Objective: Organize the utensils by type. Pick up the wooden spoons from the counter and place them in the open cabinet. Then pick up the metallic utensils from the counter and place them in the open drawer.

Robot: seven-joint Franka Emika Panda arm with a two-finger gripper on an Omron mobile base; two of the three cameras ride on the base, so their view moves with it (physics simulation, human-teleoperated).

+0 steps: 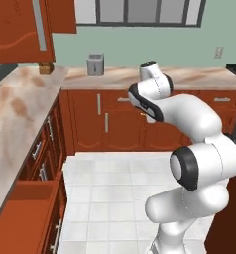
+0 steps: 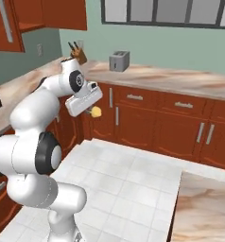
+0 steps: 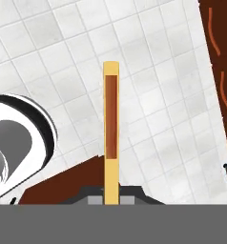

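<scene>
This is a home kitchen, rendered rather than real. Reddish-brown base cabinets (image 2: 176, 123) with silver bar handles run along pale green walls under a pinkish-tan marble counter (image 1: 21, 106). A silver toaster (image 1: 95, 64) stands on the counter at the back wall, and a knife block (image 2: 78, 53) sits in the corner. Matching wall cabinets (image 1: 21, 30) hang above, a window (image 2: 166, 12) is set over the counter, and the floor (image 2: 128, 184) is white tile.
</scene>
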